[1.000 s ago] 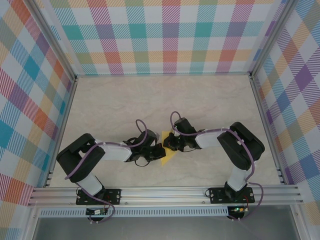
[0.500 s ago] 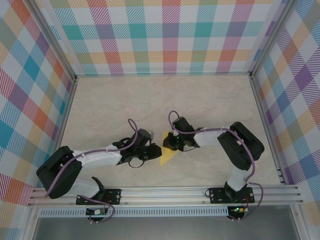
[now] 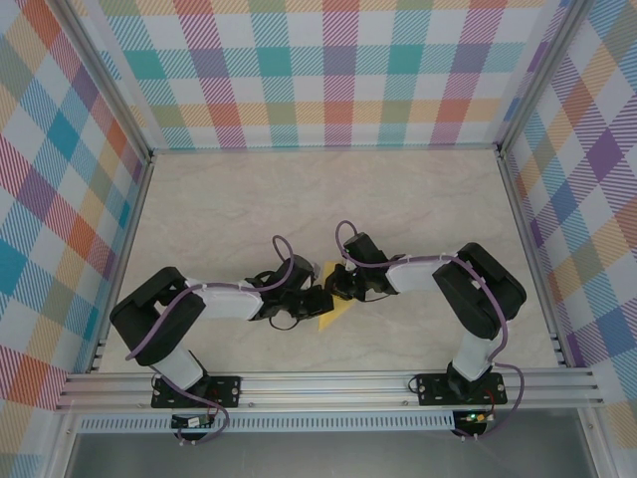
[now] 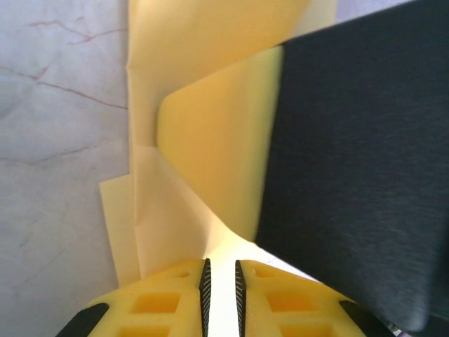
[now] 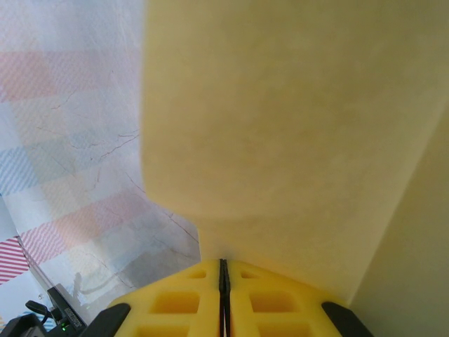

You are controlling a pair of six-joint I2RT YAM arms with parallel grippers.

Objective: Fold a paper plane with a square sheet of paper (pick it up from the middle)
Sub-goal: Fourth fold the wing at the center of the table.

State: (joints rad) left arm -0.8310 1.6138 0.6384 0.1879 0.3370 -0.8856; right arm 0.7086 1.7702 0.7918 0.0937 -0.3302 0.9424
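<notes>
The yellow square sheet of paper (image 3: 332,311), folded into a pointed shape, lies at the table's middle between both grippers. My left gripper (image 3: 317,302) is at its left edge. In the left wrist view its jaws (image 4: 221,263) stand a narrow gap apart over the pale paper (image 4: 203,140), whose creased flap is lifted ahead. The black bulk on the right is the right gripper's body (image 4: 351,175). My right gripper (image 3: 343,287) sits at the paper's upper edge. In the right wrist view its jaws (image 5: 223,261) are shut, and the paper (image 5: 295,126) rises straight from their tips.
The marble-patterned tabletop (image 3: 299,199) is ringed by plaid walls (image 3: 328,80) and an aluminium frame. A rail (image 3: 328,383) runs along the near edge by the arm bases. Open tabletop lies behind and to both sides of the grippers.
The left jaws have parted slightly. The left arm stretched low and outward half a second ago and has drawn back up. The right arm has hardly moved.
</notes>
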